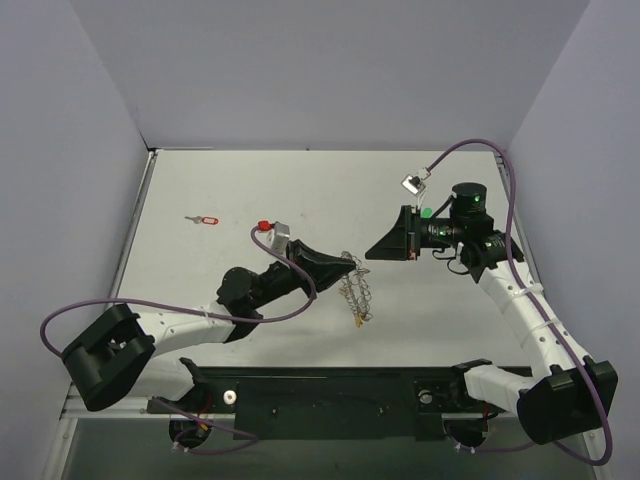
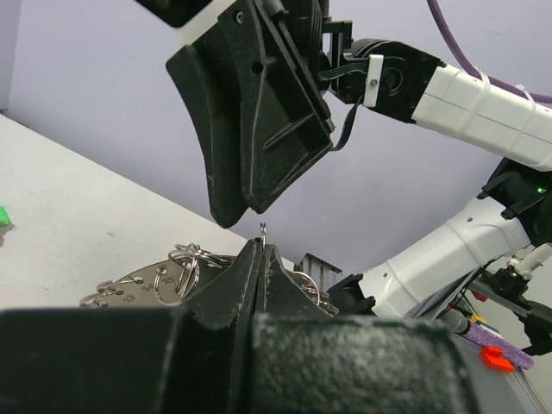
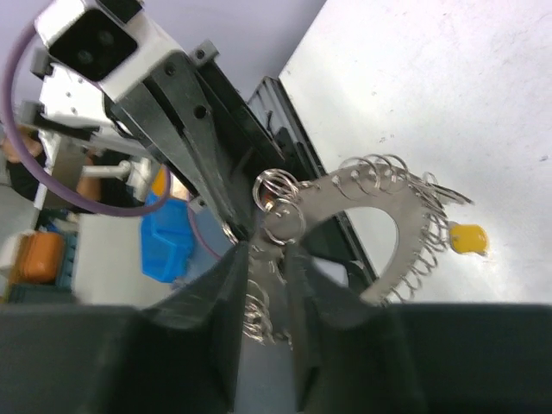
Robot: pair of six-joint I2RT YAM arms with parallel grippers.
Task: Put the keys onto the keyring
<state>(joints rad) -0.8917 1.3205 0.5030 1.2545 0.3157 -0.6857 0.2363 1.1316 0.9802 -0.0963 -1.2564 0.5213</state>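
My left gripper (image 1: 350,266) is shut on the keyring (image 1: 358,293), a flat silver crescent strung with many small split rings, which hangs below it. In the left wrist view the jaws (image 2: 261,246) pinch one thin ring edge, and the keyring (image 2: 164,274) lies just beyond. My right gripper (image 1: 370,255) faces it from the right, nearly tip to tip. In the right wrist view its fingers (image 3: 267,259) stand slightly apart, with the keyring's (image 3: 379,198) rings right at the gap. A yellow-headed key (image 3: 467,238) lies under the ring. A red-headed key (image 1: 205,219) lies far left.
A second red head (image 1: 264,226) shows beside the left wrist, and a green head (image 1: 427,212) beside the right wrist. Purple cables loop around both arms. The black base rail (image 1: 330,400) runs along the near edge. Grey walls close in the table.
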